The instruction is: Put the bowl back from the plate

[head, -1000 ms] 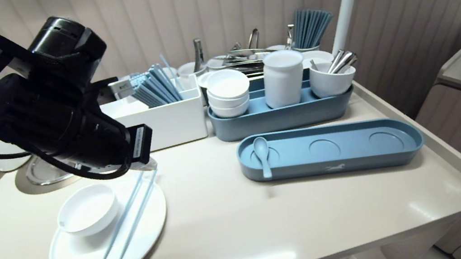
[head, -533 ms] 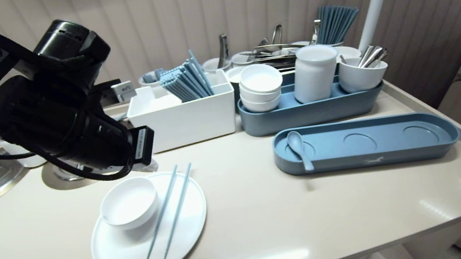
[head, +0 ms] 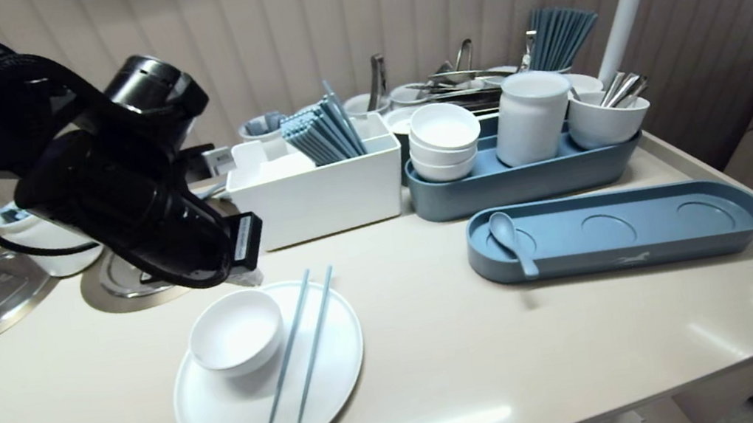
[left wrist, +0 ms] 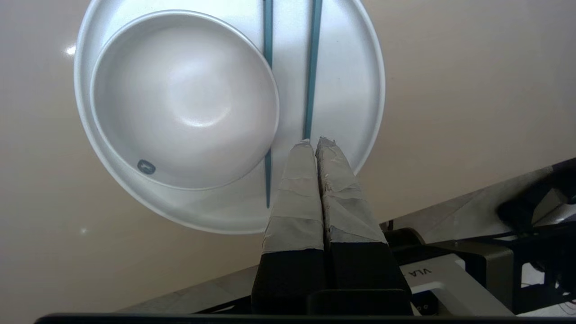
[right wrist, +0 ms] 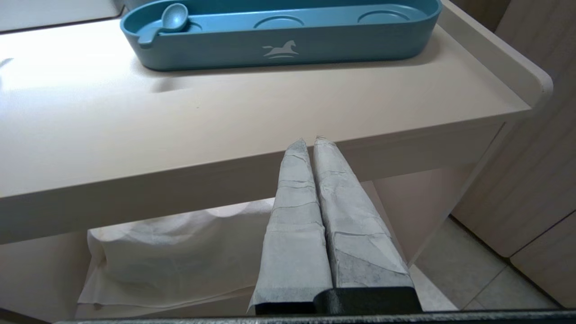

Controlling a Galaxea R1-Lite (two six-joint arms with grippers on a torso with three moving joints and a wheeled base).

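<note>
- One white plate (head: 228, 420) lies near the front of the bench (head: 446, 380). The right gripper (right wrist: 310, 141) hangs nearer than the plate and well to its right, below the bench's edge, jaws pressed together on nothing.
- A white bowl (head: 236, 331) sits on the plate's left half.
- Two pale blue chopsticks (head: 313, 354) lie side by side on the plate (the left one runs under the bowl's rim).
- The left gripper (left wrist: 313, 141) hovers over the plate's near rim, above the chopsticks' near ends, jaws together and empty.
- A blue tray (head: 622, 257) holding a spoon (head: 502, 224) lies right of the plate.
- A white box (head: 322, 197) stands beyond the plate.
</note>
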